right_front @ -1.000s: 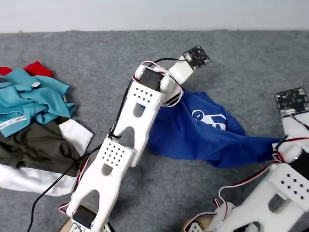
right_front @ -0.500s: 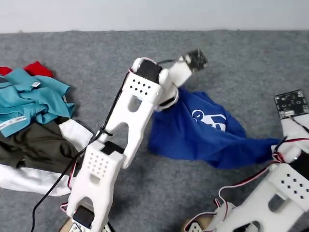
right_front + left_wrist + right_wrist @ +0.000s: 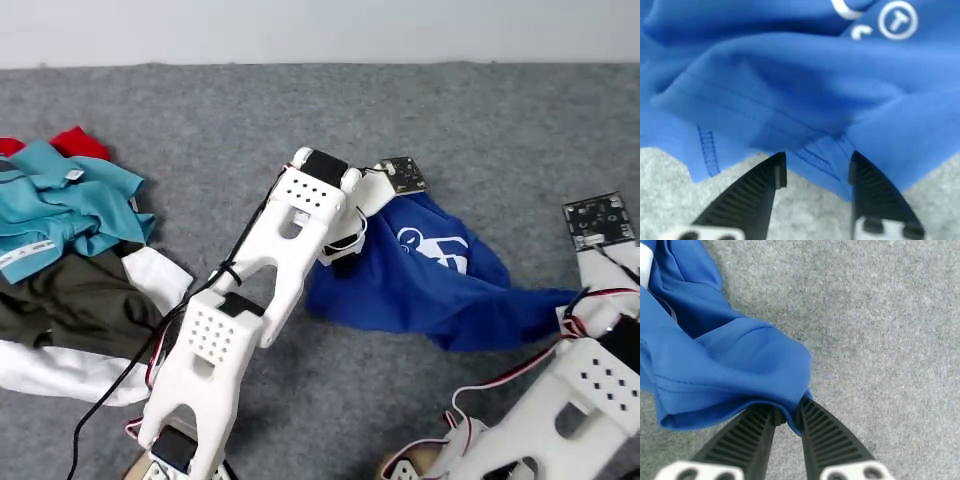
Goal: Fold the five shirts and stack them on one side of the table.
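You are pinching one bunched end of the blue shirt (image 3: 420, 275) in the right gripper (image 3: 787, 412), which is clamping the cloth near the right edge of the table (image 3: 200, 120). The left gripper (image 3: 815, 167) is hovering with its jaws spread over a stitched hem on the shirt's opposite side, around the table's middle, and I cannot make out any contact. The shirt is lying crumpled, several layers deep. If you are closing here, you are risking catching two layers or only a fold, so the spread would come out twisted. Pulling too hard against the right grip could slip the cloth free. The other shirts (image 3: 70, 240) are lying heaped by the left edge.
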Controlling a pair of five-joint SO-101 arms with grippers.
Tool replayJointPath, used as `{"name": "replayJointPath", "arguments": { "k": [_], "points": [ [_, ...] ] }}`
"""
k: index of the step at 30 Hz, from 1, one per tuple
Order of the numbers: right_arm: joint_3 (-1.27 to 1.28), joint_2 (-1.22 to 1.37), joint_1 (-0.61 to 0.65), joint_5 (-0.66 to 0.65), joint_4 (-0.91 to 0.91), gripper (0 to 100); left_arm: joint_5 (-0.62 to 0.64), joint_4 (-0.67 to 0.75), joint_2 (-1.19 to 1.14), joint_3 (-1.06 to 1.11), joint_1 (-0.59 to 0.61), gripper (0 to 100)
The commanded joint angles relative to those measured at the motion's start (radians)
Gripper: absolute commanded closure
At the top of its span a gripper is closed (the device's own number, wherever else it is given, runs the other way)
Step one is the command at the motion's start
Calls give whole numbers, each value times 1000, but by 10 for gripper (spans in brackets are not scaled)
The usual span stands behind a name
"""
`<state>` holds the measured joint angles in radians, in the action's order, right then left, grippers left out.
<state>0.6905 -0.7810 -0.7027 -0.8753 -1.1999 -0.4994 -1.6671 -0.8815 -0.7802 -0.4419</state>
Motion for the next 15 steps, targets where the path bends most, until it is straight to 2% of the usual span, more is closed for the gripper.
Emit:
{"name": "replayJointPath", "arguments": {
  "k": [1, 15],
  "points": [
    [-8, 1, -2, -5, 15, 990, -9, 8, -34, -104, -9, 782],
    [-8, 1, -2, -5, 15, 990, -9, -84, -239, -378, -40, 746]
  ]
}}
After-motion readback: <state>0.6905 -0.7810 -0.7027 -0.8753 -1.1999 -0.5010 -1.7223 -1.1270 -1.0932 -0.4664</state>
